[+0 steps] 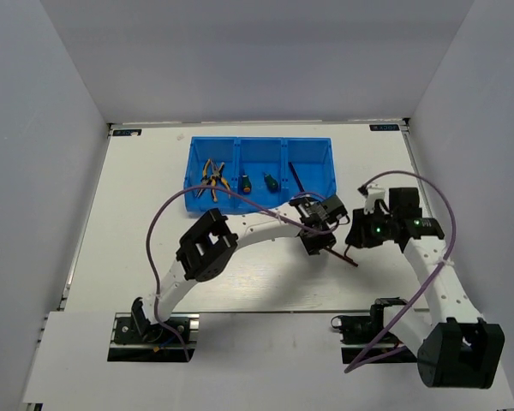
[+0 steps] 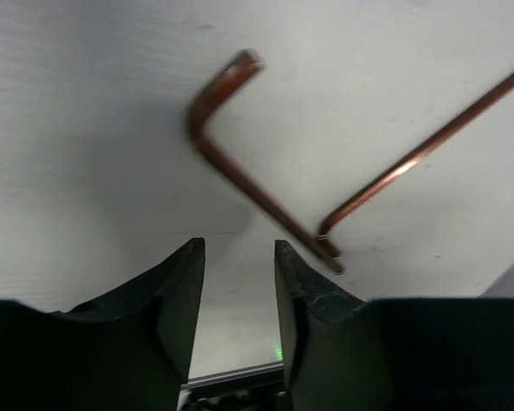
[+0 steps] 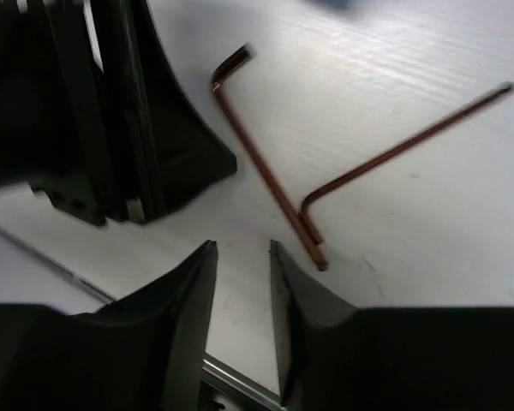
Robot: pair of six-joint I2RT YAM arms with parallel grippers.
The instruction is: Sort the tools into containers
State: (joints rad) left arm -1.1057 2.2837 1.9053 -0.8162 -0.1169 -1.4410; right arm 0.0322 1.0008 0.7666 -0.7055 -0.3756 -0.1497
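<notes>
Two thin reddish-brown L-shaped hex keys lie touching on the white table between my grippers (image 1: pixel 346 259). In the left wrist view, one hex key (image 2: pixel 240 184) runs down to the right finger's tip and the other (image 2: pixel 420 154) slants up to the right. Both show in the right wrist view, one (image 3: pixel 261 167) to the left of the other (image 3: pixel 403 147). My left gripper (image 1: pixel 317 244) (image 2: pixel 237 248) is open and empty just short of them. My right gripper (image 1: pixel 355 235) (image 3: pixel 242 247) is open and empty, close on the other side. The blue three-part bin (image 1: pixel 193 167) holds pliers (image 1: pixel 212 175), two green-handled screwdrivers (image 1: pixel 246 182) and a hex key (image 1: pixel 298 178).
The left gripper's black body (image 3: pixel 111 111) fills the upper left of the right wrist view, close to the right gripper. Purple cables (image 1: pixel 167 214) loop over both arms. White walls enclose the table on three sides.
</notes>
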